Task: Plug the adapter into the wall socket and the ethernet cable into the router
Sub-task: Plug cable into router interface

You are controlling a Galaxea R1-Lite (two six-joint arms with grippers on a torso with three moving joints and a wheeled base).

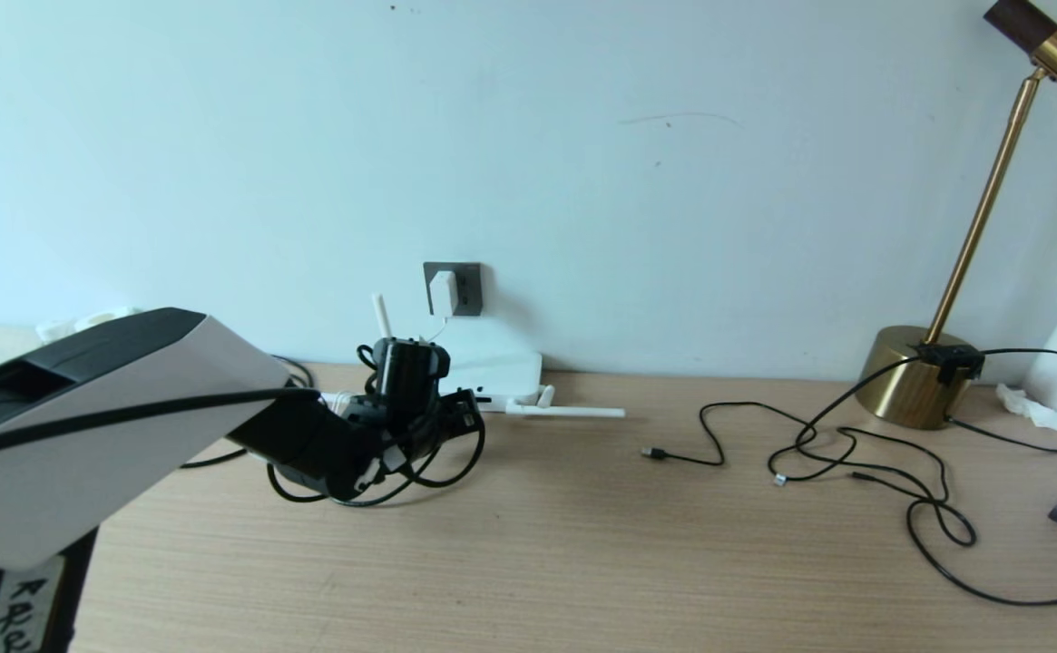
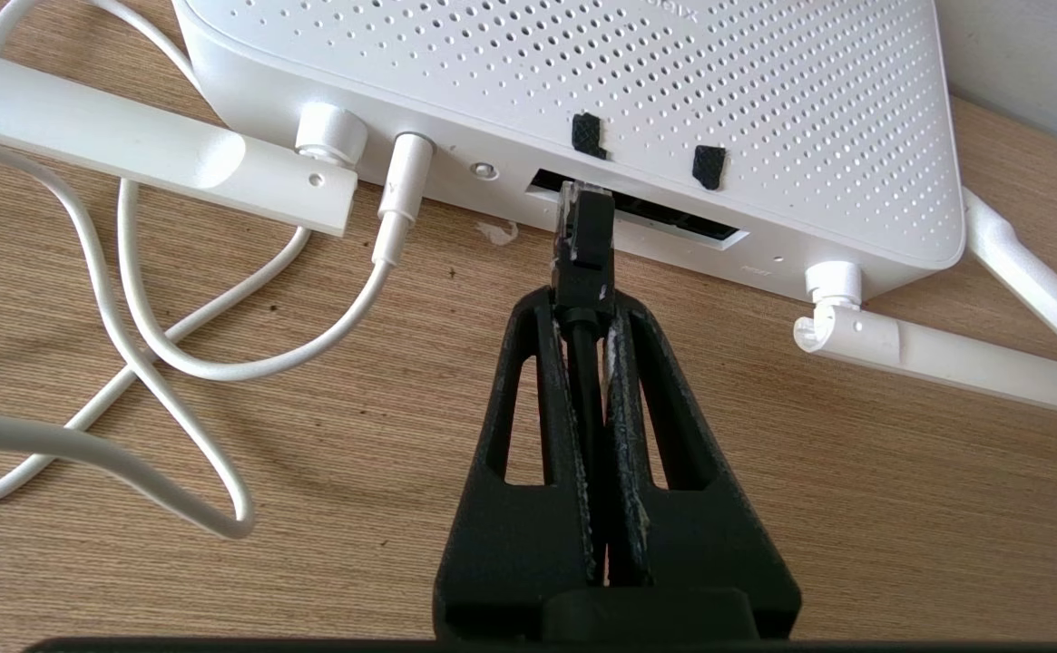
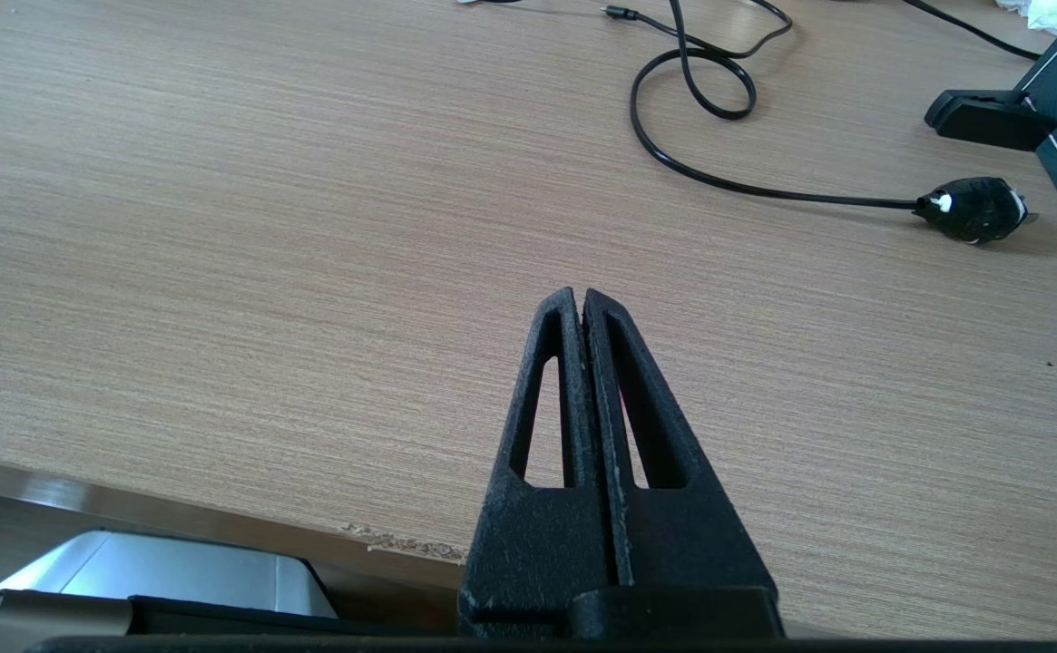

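In the head view the left arm's bulk is hiding most of the router (image 1: 501,370), cutting off its near edge and ports; the right gripper is not appearing there at all. The left gripper (image 2: 582,313) is clamping the ethernet cable (image 2: 582,236) just behind its black plug, with the plug's long axis running toward twelve o'clock in the wrist picture, its tip at the mouth of the router's dark port slot; whether it is fully seated is hard to tell. The adapter (image 1: 443,293) is sitting in the wall socket (image 1: 464,288), at twelve o'clock from the router. The right gripper (image 3: 580,304) is hovering pinched together, holding nothing, over the table (image 3: 220,227).
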